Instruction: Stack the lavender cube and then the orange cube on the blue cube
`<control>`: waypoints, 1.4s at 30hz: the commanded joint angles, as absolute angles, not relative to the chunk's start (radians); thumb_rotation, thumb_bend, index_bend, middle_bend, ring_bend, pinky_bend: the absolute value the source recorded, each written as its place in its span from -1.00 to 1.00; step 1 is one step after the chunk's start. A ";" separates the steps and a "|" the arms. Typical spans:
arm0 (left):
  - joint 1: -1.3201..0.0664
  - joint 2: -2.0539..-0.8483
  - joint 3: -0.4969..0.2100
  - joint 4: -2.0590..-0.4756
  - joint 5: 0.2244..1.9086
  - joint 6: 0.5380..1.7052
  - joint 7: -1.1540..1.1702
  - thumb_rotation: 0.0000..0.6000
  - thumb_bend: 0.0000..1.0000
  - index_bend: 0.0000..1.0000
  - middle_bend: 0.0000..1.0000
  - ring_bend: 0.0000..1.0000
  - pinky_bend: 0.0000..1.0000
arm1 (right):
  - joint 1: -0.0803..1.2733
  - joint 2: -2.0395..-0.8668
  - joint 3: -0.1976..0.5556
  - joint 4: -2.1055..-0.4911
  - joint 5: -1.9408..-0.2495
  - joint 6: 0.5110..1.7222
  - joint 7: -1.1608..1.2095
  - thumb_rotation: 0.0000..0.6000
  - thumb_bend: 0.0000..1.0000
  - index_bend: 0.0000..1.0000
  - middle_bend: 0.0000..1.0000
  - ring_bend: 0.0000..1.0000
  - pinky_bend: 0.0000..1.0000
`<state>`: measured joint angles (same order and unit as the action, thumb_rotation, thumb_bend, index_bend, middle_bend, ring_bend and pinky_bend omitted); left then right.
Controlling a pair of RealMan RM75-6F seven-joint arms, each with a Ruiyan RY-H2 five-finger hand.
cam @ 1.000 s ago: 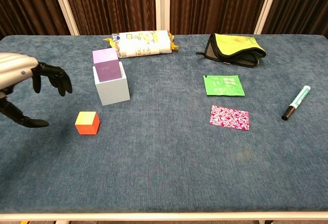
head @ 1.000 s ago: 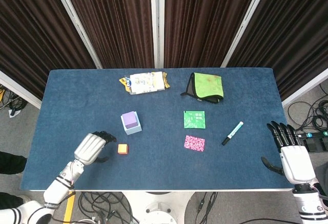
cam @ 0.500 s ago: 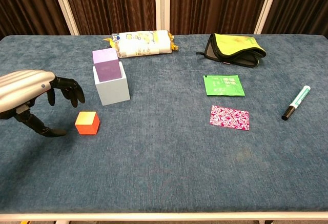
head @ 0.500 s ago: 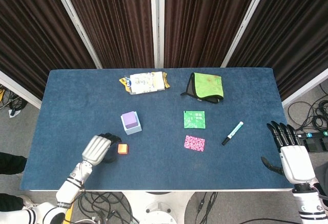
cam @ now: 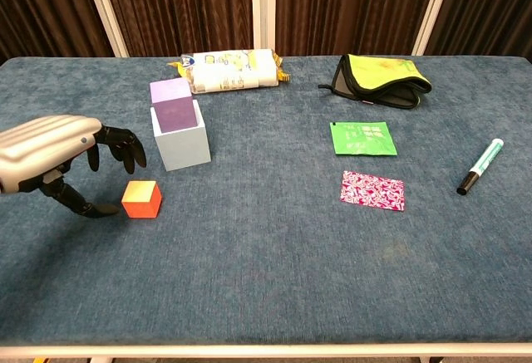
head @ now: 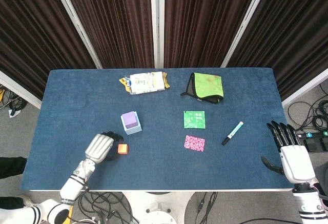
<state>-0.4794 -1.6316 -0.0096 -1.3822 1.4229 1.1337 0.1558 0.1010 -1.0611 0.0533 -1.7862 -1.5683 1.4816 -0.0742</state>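
The lavender cube (head: 129, 119) (cam: 172, 101) rests on the pale blue cube (head: 134, 128) (cam: 182, 145), left of the table's middle. The orange cube (head: 122, 149) (cam: 141, 198) lies on the blue cloth in front of them. My left hand (head: 100, 147) (cam: 56, 149) arches just left of the orange cube, fingers (cam: 123, 146) curled above its left side. Its thumb tip is low beside the cube, and nothing is gripped. My right hand (head: 290, 155) rests open at the table's front right corner, fingers spread; only the head view shows it.
A snack bag (head: 146, 82) and a green pouch (head: 206, 86) lie along the back. A green card (head: 194, 119), a pink patterned card (head: 195, 143) and a marker (head: 232, 133) lie right of centre. The table's front edge (head: 154, 188) runs close behind the left hand.
My left hand has moved right across the cloth, from a little apart to right beside the orange cube. The cubes and the right hand have not moved.
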 commanded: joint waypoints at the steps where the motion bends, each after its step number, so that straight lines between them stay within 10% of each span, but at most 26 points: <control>1: -0.480 -1.635 -0.011 -1.384 1.422 1.130 0.156 1.00 -0.52 -0.16 0.01 -0.28 -0.10 | 0.101 -1.061 0.054 -1.785 -1.568 1.483 -0.074 1.00 -0.74 -0.95 -0.90 -1.00 -1.00; 42: -0.468 -1.693 -0.054 -1.346 1.371 1.124 0.159 1.00 -0.42 -0.06 0.21 -0.16 -0.05 | 0.105 -1.056 0.061 -1.788 -1.549 1.475 -0.067 1.00 -0.74 -0.95 -0.90 -1.00 -1.00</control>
<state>-0.4705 -1.6953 -0.0524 -1.3436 1.3736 1.1213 0.1573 0.1052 -1.0563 0.0608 -1.7878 -1.5495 1.4749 -0.0675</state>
